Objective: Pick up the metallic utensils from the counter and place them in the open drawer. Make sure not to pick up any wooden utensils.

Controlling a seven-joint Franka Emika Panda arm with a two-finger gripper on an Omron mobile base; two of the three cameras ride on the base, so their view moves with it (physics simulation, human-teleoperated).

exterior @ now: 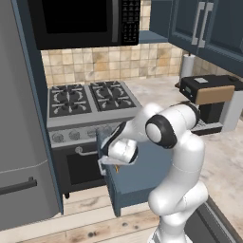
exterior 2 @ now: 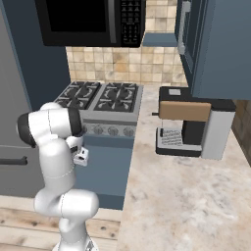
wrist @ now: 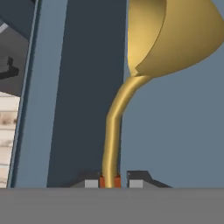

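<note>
One golden spoon (wrist: 131,87) is grasped by the end effector (wrist: 110,181), held over the open drawer (wrist: 175,131); release is not yet done.

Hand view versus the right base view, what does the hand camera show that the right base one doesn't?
Hand view alone: the golden spoon, its handle clamped at the gripper, hanging over the inside of the open drawer. Right base view alone: the stove, the microwave, the coffee machine and the marbled counter. Both share the slate-blue drawer.
</note>
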